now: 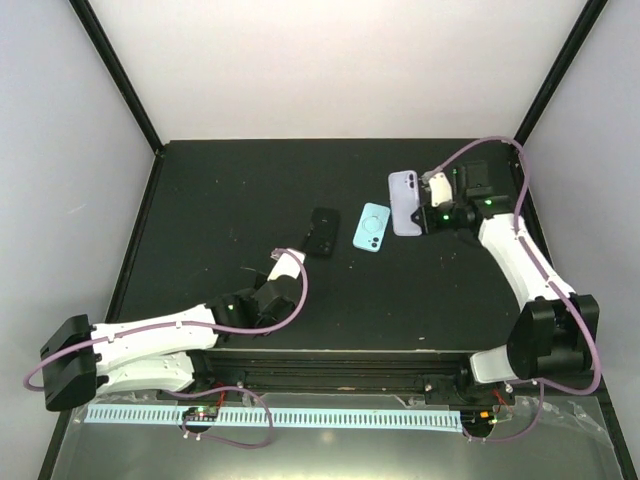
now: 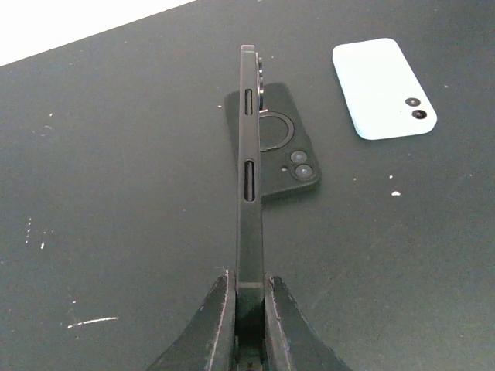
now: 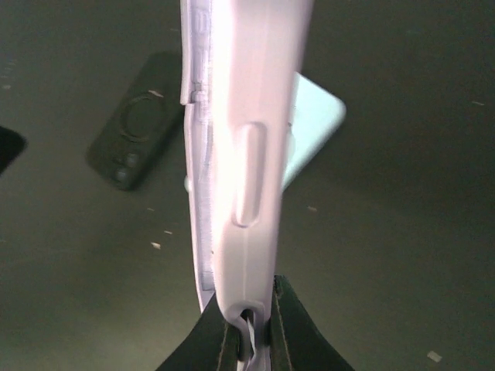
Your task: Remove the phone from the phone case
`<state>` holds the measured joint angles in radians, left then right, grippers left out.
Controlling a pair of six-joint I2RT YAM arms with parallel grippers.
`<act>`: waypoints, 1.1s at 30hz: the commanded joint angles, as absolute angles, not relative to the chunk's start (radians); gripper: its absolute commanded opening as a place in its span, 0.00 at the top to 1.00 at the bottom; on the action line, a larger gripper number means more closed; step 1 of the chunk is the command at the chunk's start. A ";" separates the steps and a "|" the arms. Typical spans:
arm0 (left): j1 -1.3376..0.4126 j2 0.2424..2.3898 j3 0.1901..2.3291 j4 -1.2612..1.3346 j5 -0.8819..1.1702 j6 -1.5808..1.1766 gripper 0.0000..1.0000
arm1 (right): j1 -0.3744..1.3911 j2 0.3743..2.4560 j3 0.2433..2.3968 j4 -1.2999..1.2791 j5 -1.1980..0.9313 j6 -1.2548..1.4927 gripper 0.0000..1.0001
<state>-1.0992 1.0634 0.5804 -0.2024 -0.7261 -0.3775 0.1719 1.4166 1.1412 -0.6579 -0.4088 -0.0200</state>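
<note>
My right gripper is shut on the bottom end of a lilac phone case and holds it edge-on above the table. The case's open inner side shows along its left edge. My left gripper is shut on a black phone, held edge-on with its side buttons towards the camera. A black case with a ring and camera holes lies flat just behind it.
A light blue phone or case lies flat between the black case and the lilac one. The black table has raised edges and white walls around it. The black case also shows in the right wrist view.
</note>
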 commanded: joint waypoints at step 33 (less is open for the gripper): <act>-1.151 1.341 0.780 -0.039 -0.558 -0.230 0.98 | -0.376 2.138 1.671 -1.218 -0.452 -0.457 0.76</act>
<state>-1.1389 1.3094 0.6937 -0.1429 -0.5621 -0.2798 -0.3534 2.1738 1.6798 -1.2591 -0.4515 -0.4870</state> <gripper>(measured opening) 0.076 0.187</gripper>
